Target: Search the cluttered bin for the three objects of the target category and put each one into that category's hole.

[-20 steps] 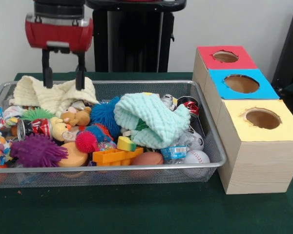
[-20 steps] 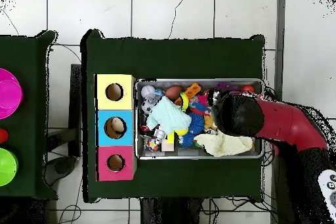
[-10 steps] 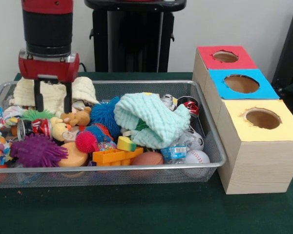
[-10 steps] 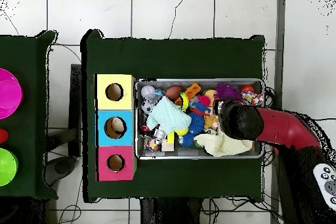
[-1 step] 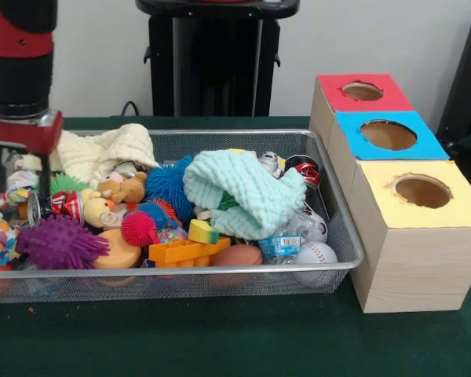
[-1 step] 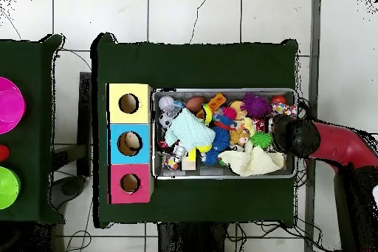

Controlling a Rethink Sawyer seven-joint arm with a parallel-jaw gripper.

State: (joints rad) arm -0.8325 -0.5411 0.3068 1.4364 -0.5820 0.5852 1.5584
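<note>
The wire bin [image 5: 220, 140] holds a heap of toys, cloths and cans. My gripper [image 5: 20, 187] stands open at the bin's left end, its fingers [image 5: 41, 184] reaching down on either side of a knotted colourful rope toy [image 5: 16, 185] without holding anything. Close by lie a red can [image 5: 63, 204], a green spiky ball [image 5: 60, 183], a purple spiky ball [image 5: 59, 240] and a cream cloth [image 5: 102, 151]. In the overhead view the gripper's head [image 6: 294, 135] covers the bin's right end [image 6: 294, 171]. Three boxes with holes stand beside the bin: red [image 5: 362, 91], blue [image 5: 388, 134], yellow [image 5: 421, 191].
A mint cloth [image 5: 239, 192] lies in the bin's right half. Around it lie a blue spiky ball [image 5: 169, 183], a pink spiky ball [image 5: 138, 228], a teddy bear [image 5: 122, 188], an orange block [image 5: 184, 251], a baseball [image 5: 316, 253] and a black can [image 5: 303, 168]. Pink [image 6: 9, 105] and green [image 6: 7, 187] bowls sit on a side table.
My gripper has travelled from above the cream cloth to the bin's left end in the front view, and has come lower. It stayed open. The green spiky ball is uncovered in the overhead view.
</note>
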